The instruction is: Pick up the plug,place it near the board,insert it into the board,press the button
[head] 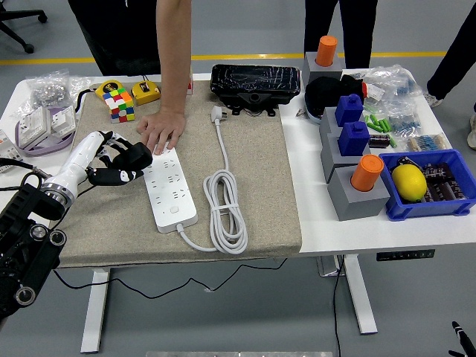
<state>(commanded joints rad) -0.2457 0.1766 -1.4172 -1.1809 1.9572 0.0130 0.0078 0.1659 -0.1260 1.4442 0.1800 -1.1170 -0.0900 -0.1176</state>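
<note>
Puzzle cube (120,103): far-left on mat (245,201)
Lemon (409,181): in blue bin (446,204)
Orange cylinder (367,172): atop grey block (355,198)

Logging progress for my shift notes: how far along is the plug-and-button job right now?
Done: the black plug is picked up, gripped in the robot's left hand beside the white power strip. In hand: lifting it away from the sockets, while a person's hand steadies the strip's far end. Left: inserting it and pressing the button.

Hidden and cut-off parts around the power strip (169,190)

You can see that the left hand (119,163), just left of the strip, holds the black plug. The person's hand (159,132) covers the strip's far end, and the top edge crops the person.
</note>
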